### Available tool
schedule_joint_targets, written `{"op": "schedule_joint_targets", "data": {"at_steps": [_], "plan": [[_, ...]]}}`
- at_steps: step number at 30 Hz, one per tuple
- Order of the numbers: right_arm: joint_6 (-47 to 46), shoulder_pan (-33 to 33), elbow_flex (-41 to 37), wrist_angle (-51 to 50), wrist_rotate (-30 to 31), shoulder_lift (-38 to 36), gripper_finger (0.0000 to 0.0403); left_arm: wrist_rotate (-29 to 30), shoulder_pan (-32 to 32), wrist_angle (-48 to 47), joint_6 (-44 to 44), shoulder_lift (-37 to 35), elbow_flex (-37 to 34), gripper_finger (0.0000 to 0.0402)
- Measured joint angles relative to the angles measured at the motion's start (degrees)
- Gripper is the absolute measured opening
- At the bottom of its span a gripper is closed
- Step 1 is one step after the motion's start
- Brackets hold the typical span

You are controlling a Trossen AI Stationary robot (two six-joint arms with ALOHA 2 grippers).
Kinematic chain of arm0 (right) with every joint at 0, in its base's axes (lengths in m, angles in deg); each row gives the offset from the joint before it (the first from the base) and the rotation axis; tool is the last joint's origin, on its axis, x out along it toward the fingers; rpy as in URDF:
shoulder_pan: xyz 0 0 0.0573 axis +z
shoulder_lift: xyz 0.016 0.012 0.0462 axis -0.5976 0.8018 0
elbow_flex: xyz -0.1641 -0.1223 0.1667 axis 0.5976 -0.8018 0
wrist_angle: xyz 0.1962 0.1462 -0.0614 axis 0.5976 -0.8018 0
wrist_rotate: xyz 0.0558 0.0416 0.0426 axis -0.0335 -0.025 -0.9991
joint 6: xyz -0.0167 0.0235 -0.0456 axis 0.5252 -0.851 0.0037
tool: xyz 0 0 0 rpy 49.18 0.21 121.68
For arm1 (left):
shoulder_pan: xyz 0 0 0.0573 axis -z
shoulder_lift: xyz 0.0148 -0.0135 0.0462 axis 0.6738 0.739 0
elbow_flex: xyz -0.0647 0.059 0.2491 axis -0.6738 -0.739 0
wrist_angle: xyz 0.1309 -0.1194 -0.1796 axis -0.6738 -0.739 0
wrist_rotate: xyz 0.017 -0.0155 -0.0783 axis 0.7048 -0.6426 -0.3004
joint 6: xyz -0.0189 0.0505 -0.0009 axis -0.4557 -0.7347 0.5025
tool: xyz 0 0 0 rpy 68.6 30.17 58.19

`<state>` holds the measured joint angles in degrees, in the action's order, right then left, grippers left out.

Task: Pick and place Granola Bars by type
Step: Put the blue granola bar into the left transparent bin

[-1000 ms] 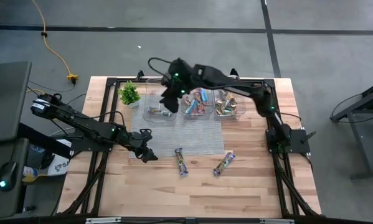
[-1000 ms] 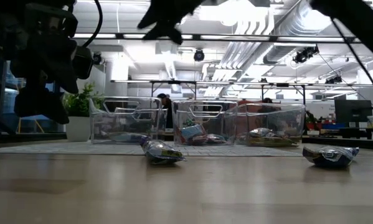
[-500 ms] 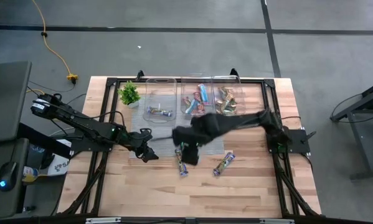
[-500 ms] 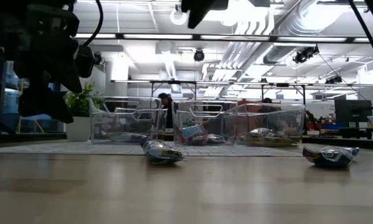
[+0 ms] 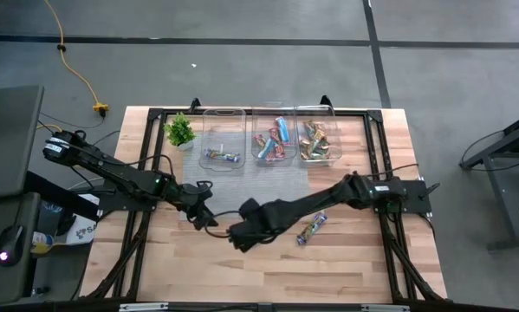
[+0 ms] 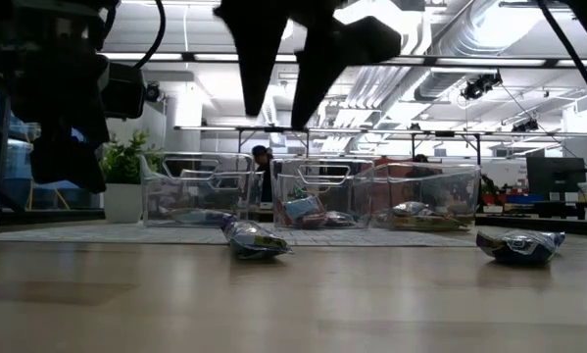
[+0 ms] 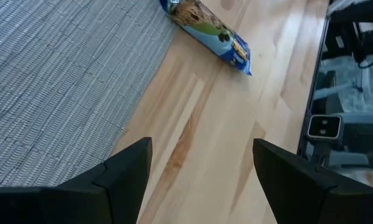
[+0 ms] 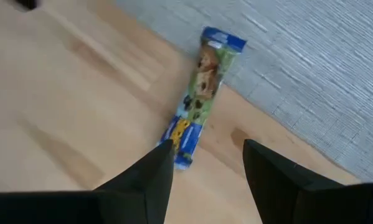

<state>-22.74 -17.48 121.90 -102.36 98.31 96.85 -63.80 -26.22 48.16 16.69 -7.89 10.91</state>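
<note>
A blue-green granola bar (image 8: pixel 200 96) lies flat on the wood by the grey mat's near edge, also seen in the left wrist view (image 7: pixel 206 28) and the low view (image 6: pixel 255 239). My right gripper (image 8: pixel 205 149) hangs open above it, fingers on either side and apart from it; in the high view this gripper (image 5: pixel 239 236) covers the bar. A second bar (image 5: pixel 311 228) lies to its right. My left gripper (image 5: pixel 204 216) hovers open just left of the right one, over the mat's near edge (image 7: pixel 80 93).
Three clear tubs stand along the mat's far side: left (image 5: pixel 223 139), middle (image 5: pixel 274 139), right (image 5: pixel 318 139), each with bars inside. A small plant (image 5: pixel 180 132) stands left of them. Bare wood lies toward the near edge (image 5: pixel 268 273).
My right gripper has swung from above the left tub toward the table's near edge and come down over the blue-green bar beside the mat, staying open. The bars have not moved.
</note>
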Motion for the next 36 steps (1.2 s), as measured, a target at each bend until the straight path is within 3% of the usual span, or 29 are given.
{"op": "schedule_joint_targets", "data": {"at_steps": [5, 16, 23, 36], "plan": [[-2.57, -0.85, 0.0, 0.22, 0.19, 1.47, 0.0192, -0.96, 0.0, -0.04, -1.88, 0.0, 0.0, 0.0271], [-2.37, -4.64, 0.04, 2.5, -1.61, 2.24, 0.0269, -3.05, 0.0, -0.04, -4.62, 0.0, 0.0, 0.0271], [-2.5, -5.83, 0.02, 6.71, -7.49, 6.0, 0.0273, -3.07, 0.0, -1.06, -5.49, 0.0, 0.0, 0.0271], [-2.72, -5.66, 0.0, 9.32, -12.22, 10.35, 0.0273, -3.31, 0.0, -3.47, -6.02, 0.02, 0.0, 0.0271]]}}
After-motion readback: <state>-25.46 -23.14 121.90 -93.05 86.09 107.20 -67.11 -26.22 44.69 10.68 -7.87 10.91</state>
